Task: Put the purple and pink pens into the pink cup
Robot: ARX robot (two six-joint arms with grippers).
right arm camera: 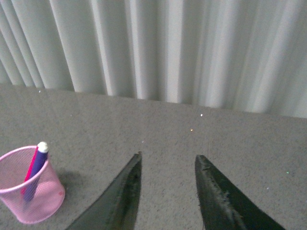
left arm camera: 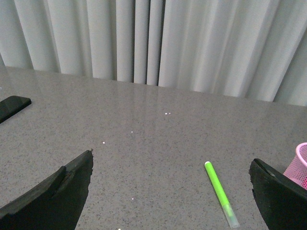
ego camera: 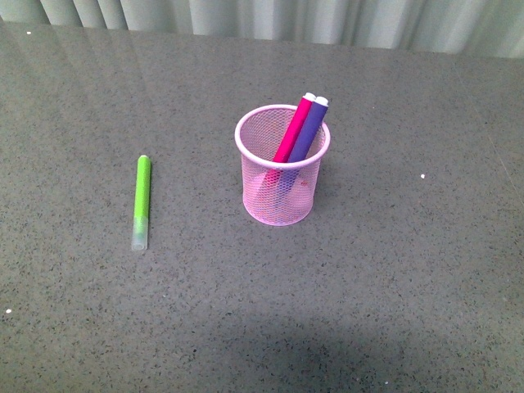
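The pink cup (ego camera: 281, 168) stands upright at the table's middle. The hot pink pen (ego camera: 293, 131) and the purple pen (ego camera: 307, 131) stand inside it, leaning to the right, white ends up. Neither arm shows in the front view. My left gripper (left arm camera: 172, 165) is open and empty above the table, with the cup's edge (left arm camera: 300, 165) beside one finger. My right gripper (right arm camera: 169, 157) is open and empty, off to the side of the cup (right arm camera: 29, 194), where both pens (right arm camera: 34, 172) show.
A lime green marker (ego camera: 142, 201) lies flat on the grey table (ego camera: 409, 286), left of the cup; it shows between the left fingers (left arm camera: 220, 191). A pale curtain (ego camera: 327, 20) hangs along the far edge. A dark object (left arm camera: 12, 106) lies at the left wrist view's edge.
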